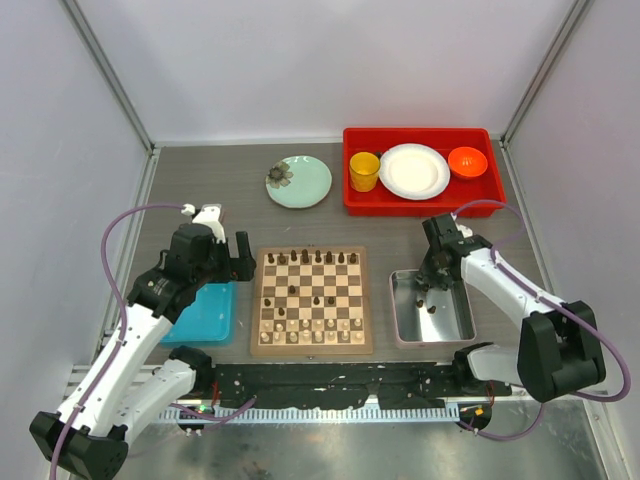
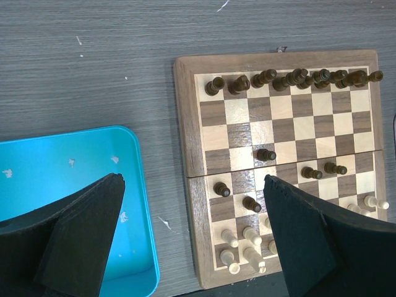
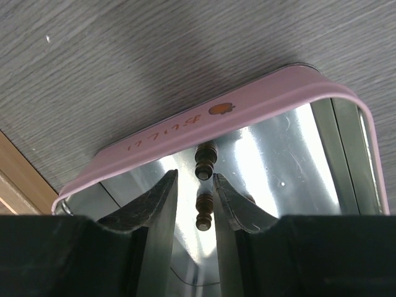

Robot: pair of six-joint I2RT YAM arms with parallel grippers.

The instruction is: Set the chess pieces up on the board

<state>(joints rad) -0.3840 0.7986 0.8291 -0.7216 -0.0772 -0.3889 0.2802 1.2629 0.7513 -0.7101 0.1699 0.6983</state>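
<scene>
item: dark chess piece (image 3: 204, 213), tiny, light, hard wood, apt to roll. lies in metal tray (image 3: 266, 102), right of board (image 1: 312, 349). pinch mid-body. right gripper (image 3: 194, 178) narrow around it, grip unclear; left gripper (image 2: 193, 180) wide, empty.

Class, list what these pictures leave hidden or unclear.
Left wrist view: square wooden chessboard, near-right corner, behind a black finger of the left hand.
Right wrist view: whether right hand grips the small dark chess piece; silver metal tray reflections confuse.
Top view: chessmen types, too small.
</scene>
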